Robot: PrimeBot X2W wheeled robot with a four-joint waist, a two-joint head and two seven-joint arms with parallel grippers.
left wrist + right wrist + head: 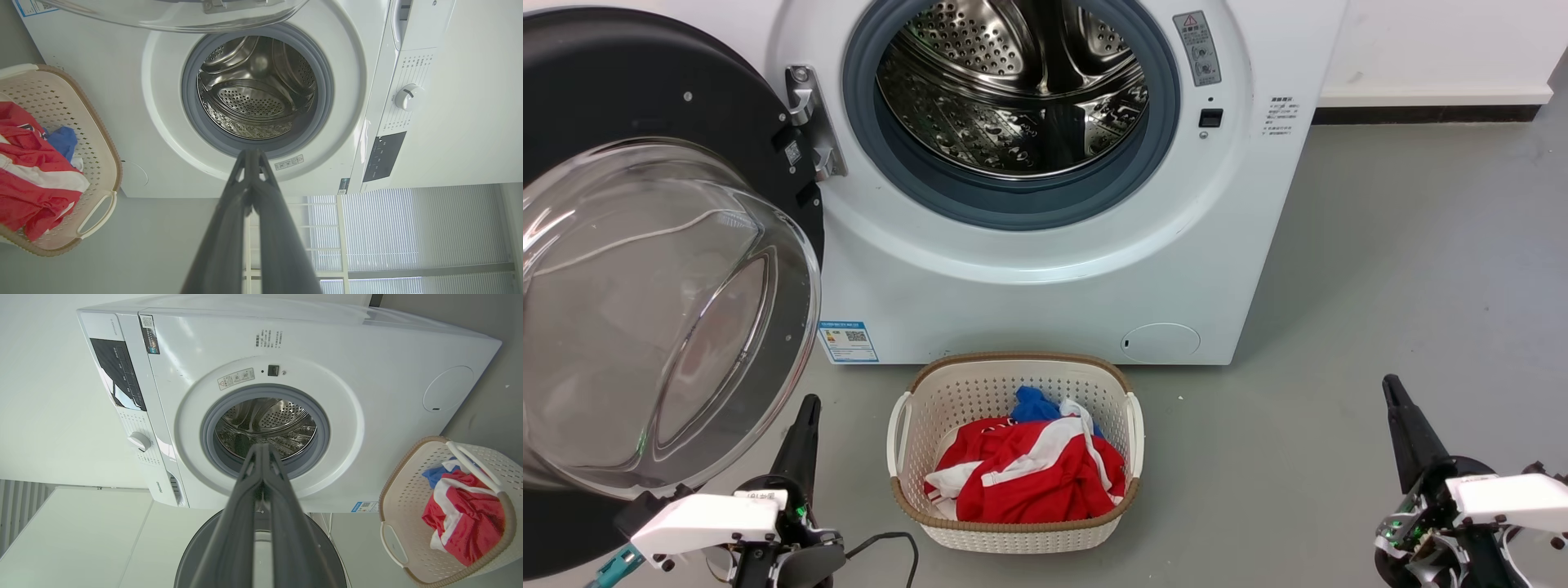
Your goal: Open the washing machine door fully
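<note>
The washing machine door (662, 294) stands swung wide to the left on its hinge (809, 122), with the steel drum (1013, 90) open to view. My left gripper (808, 406) sits just below the door's glass bowl, its 2 fingers pressed together on nothing. My right gripper (1391, 390), well apart at the lower right, is likewise closed and empty, and a laundry basket (1013, 535) stands between them.

Head cam sits close, looking forward-down at white front-loading washing machine (1045, 310); both wrist cams sit low, rolled sideways opposite ways, facing its perforated steel drum (253, 102); all three share drum, black-rimmed round glass door (645, 310), cream perforated plastic basket (968, 400).
</note>
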